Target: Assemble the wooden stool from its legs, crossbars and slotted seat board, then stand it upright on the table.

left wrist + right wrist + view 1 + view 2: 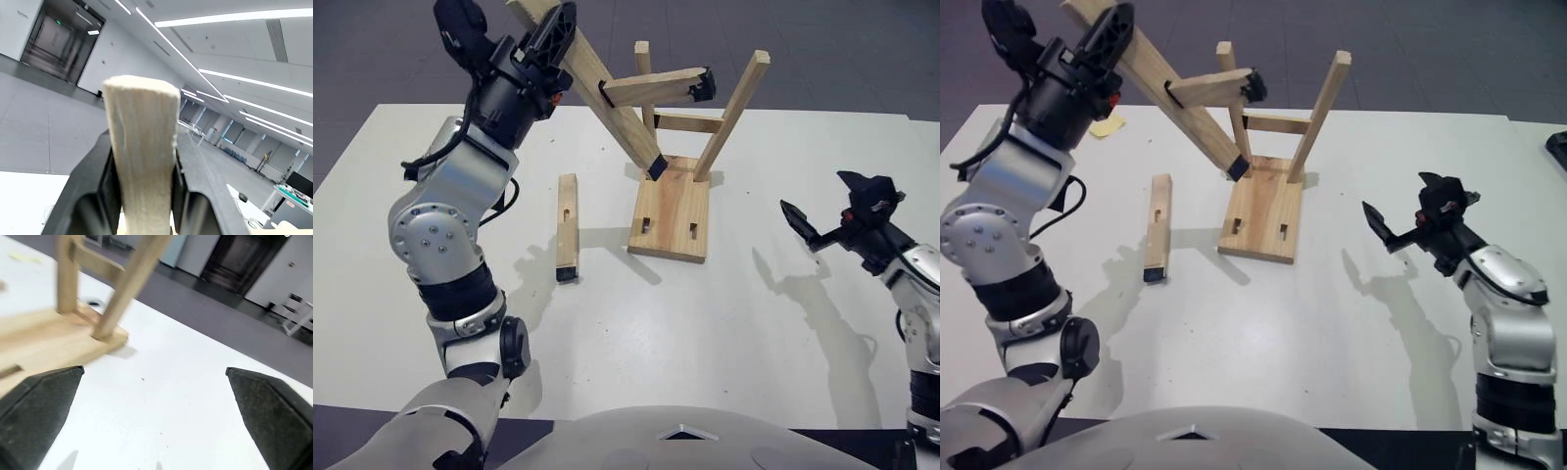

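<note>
The right gripper [812, 191] hangs open and empty over the table [705, 323]. Farther off, a loose leg [568, 225] lies left of the flat seat board [674, 211], whose far slots hold two legs [729, 113]. The left gripper [553, 39] clamps a slanted third leg [607, 98], its foot in the air above the board.

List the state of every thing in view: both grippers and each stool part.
left gripper: shut on the held leg.
held leg: tilted, crossbar attached, lower end in the air above the seat board.
seat board: flat on the table, near slots empty.
standing legs: two, set in the board's far end, crossbar between them.
loose leg: lying flat left of the seat board.
right gripper: open, empty, above the table.
</note>
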Action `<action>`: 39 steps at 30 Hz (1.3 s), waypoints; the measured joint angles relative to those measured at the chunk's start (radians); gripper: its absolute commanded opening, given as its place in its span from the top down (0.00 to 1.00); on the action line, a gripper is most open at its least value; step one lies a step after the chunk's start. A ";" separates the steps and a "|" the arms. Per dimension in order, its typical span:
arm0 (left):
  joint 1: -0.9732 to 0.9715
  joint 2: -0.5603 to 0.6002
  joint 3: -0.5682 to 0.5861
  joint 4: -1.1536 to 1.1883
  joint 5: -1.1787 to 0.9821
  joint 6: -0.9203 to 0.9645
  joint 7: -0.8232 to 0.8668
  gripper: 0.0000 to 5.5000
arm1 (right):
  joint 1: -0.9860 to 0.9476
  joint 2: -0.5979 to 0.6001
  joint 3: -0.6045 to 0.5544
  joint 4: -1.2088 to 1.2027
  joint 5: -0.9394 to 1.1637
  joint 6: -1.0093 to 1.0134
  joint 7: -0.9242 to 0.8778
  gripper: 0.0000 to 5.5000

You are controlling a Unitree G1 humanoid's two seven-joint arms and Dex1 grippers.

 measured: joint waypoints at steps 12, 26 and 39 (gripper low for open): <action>0.237 -0.152 -0.177 -0.069 0.252 -0.116 0.091 0.81 | 0.010 0.133 0.269 0.067 -0.184 -0.034 -0.070 0.02; 0.299 -0.187 -0.256 -0.054 0.442 -0.139 0.078 0.81 | 0.009 0.240 0.345 -0.005 -0.206 0.023 -0.096 0.02; 0.293 -0.172 -0.232 -0.069 0.489 -0.146 0.051 0.81 | 0.023 0.268 0.300 0.010 -0.211 0.026 -0.146 0.02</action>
